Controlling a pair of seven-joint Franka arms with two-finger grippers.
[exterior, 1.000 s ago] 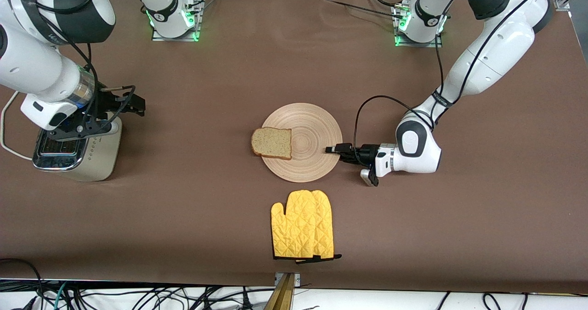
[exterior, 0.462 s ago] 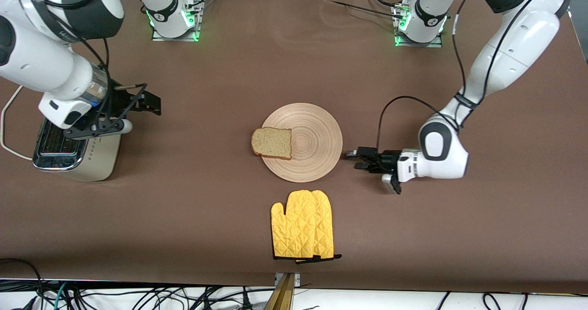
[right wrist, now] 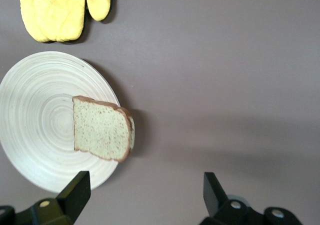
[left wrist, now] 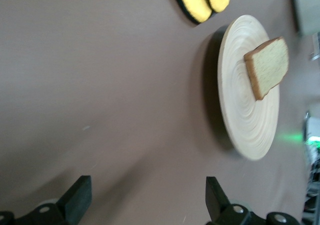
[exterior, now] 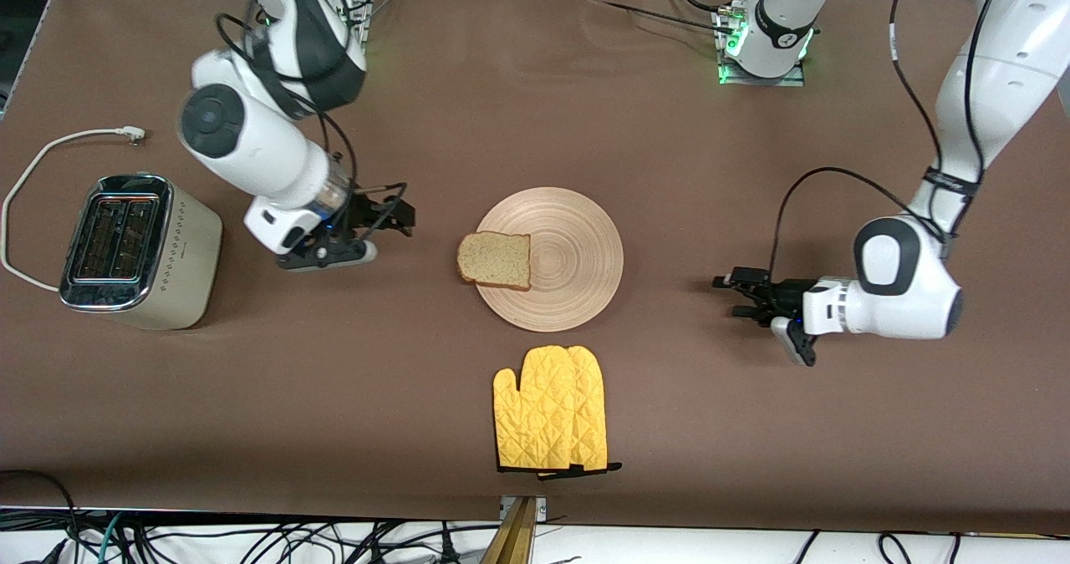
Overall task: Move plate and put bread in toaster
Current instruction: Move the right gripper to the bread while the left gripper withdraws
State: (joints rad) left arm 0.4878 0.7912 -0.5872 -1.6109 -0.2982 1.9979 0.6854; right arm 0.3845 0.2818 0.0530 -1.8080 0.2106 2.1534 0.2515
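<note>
A: Brown cloth table [exterior: 535, 88], cables cut off along the nearest edge. Anything hidden?

B: Toaster [exterior: 138, 251] slots look dark, can't tell what's inside. Its white cord [exterior: 50, 150] ends in a plug on the table. Oven mitt [exterior: 552, 409] is cropped in both wrist views.

A: Bread?

B: Bread [exterior: 495, 260], light brown, speckled, darker crust, lies on the plate [exterior: 577, 246] at its rim toward the right arm's end, one edge overhanging. Plate is round, pale wood, ring grooves, mid-table; mitt is nearer the camera, just beside it.

A: Grippers?

B: Right gripper [exterior: 393, 217] is over the cloth between toaster and plate, fingers [right wrist: 75, 190] spread, empty. Left gripper [exterior: 740, 288] is low, well apart from the plate toward the left arm's end, fingers [left wrist: 80, 197] spread wide, holding nothing.
</note>
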